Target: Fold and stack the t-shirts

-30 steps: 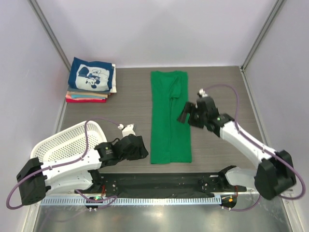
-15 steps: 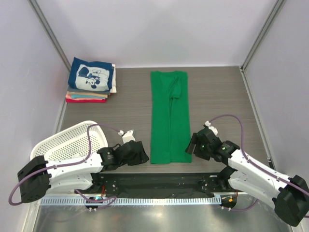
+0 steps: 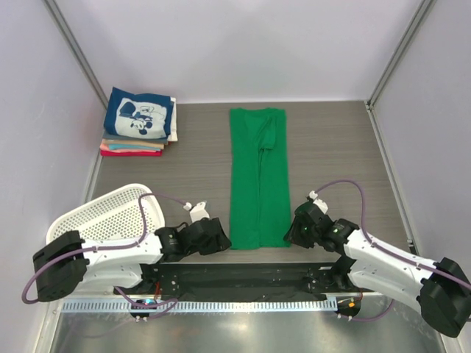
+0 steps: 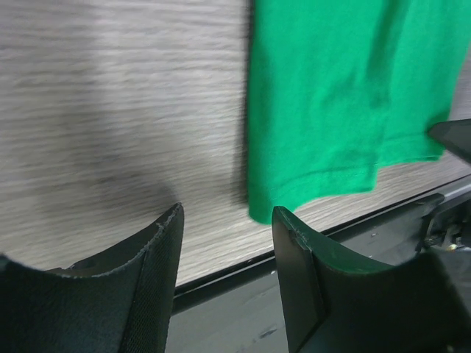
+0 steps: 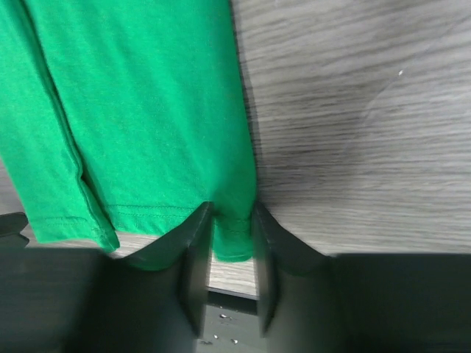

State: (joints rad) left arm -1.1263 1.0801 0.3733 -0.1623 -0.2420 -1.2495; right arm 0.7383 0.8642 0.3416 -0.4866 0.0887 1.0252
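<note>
Green t-shirt lies flat lengthwise. At its near hem, left gripper gapes beside one corner; right gripper straddles the other, clamping unclear. A missed corner would likely skew the fold.

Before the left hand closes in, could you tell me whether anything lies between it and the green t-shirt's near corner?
Nothing visible does: only a strip of bare table separates the open left hand from the near corner of the green t-shirt.
</note>
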